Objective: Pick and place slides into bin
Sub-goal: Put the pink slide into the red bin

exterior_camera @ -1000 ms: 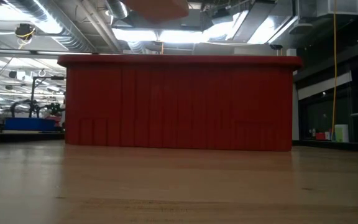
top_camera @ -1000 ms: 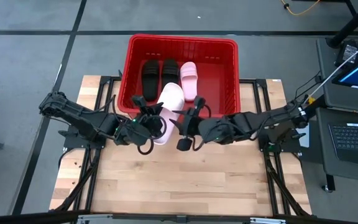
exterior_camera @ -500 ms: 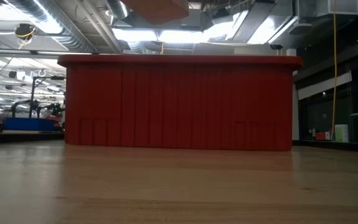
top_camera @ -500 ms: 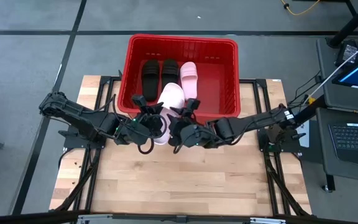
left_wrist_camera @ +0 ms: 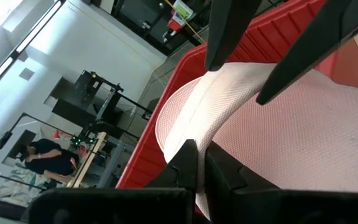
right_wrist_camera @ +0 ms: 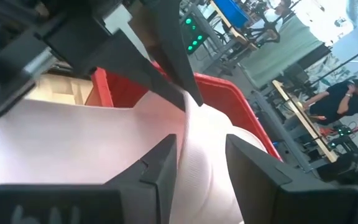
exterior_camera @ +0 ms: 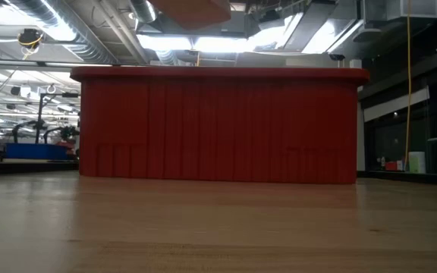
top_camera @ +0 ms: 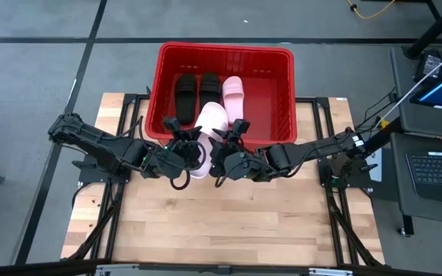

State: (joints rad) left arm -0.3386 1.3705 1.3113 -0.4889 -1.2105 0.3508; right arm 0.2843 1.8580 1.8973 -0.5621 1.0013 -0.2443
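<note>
At the near rim of the red bin (top_camera: 282, 84), a pale pink slide (top_camera: 208, 126) is held tilted in the air above the bin's front wall, its heel end hanging out over the wooden table (top_camera: 221, 222). Both hands meet on it. From one side the left hand (top_camera: 192, 152) has its fingers pressed together, pinching the slide's edge; in the left wrist view that pink edge (left_wrist_camera: 229, 118) sits clamped between its dark fingertips. From the other side the right hand (top_camera: 222, 149) has its fingers spread, standing astride the same slide's rim (right_wrist_camera: 197, 149) in the right wrist view.

Inside the bin, two black slides (top_camera: 196, 90) lie side by side against the left wall, with the second pink slide (top_camera: 233, 97) just beside them. The bin's right half shows bare red floor.

From table height the bin's ribbed front wall (exterior_camera: 218, 125) shows, hiding everything inside. A person (right_wrist_camera: 344, 99) stands far off in the room.
</note>
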